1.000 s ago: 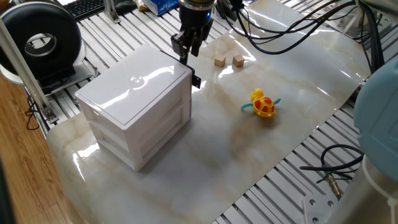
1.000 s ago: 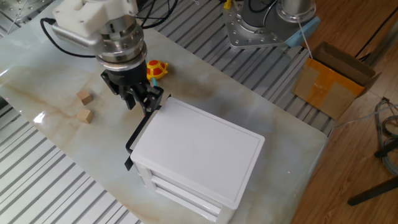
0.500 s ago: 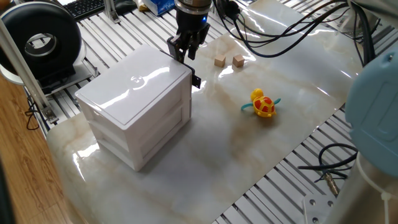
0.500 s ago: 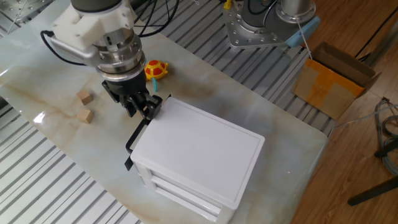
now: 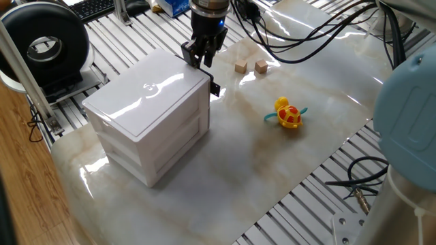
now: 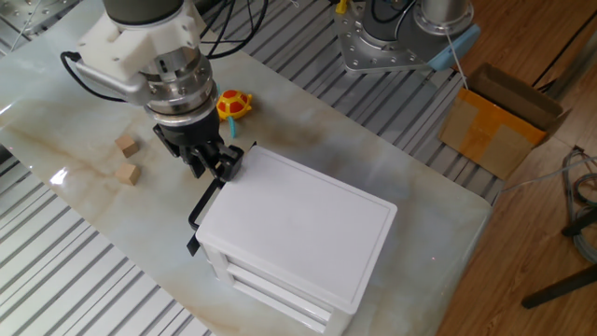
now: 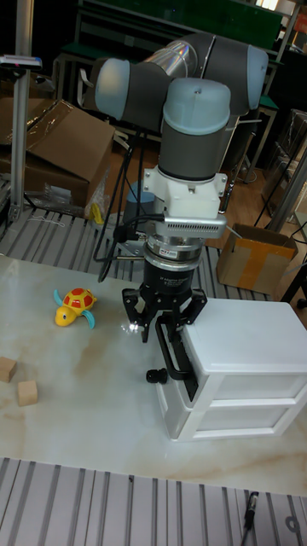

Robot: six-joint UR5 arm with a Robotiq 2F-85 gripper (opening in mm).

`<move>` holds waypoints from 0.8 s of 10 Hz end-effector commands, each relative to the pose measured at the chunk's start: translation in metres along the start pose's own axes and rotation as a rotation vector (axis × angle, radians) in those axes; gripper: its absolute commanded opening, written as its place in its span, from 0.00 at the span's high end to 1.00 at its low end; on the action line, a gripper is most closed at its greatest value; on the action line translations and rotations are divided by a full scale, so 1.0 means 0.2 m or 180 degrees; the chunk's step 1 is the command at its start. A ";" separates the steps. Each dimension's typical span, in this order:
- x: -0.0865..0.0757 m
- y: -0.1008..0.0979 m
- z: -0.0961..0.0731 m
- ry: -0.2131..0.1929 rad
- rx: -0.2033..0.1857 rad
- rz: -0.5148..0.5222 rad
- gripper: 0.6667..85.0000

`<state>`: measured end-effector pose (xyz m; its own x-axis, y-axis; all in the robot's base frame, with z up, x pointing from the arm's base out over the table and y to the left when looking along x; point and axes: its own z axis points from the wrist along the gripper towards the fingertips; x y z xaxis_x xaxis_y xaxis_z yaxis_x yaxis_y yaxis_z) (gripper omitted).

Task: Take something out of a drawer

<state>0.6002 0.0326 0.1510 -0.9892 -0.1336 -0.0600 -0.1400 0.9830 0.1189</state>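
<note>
— Two tiers in that white box (image 5: 146,116), yes? Where is the drawer?

— The drawer (image 7: 170,368) is the top tier. Its front faces the open marble table (image 5: 272,170), and a black bar handle sticks out from it. In the tall view the front seems to stand a little proud of the tier below, though I cannot tell how far it is out.

— And the gripper?

— The gripper (image 6: 213,165) hangs over the front edge of the box top, pointing down. Its dark fingers (image 7: 170,345) reach down in front of the drawer, at the handle.

— Holding anything?

— The fingers sit apart, about half open, but whether they clamp the drawer's lip I cannot tell; they hide the contact.

— What else is on the table?

— A yellow and red turtle (image 5: 289,113), well apart from the box, and two small wooden cubes (image 5: 251,66) side by side beyond the gripper.
</note>
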 end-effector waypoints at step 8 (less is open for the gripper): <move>-0.02 -0.09 -0.02 -0.0034 0.0123 -0.0095 0.52</move>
<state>0.6047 0.0193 0.1517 -0.9843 -0.1617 -0.0709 -0.1675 0.9822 0.0850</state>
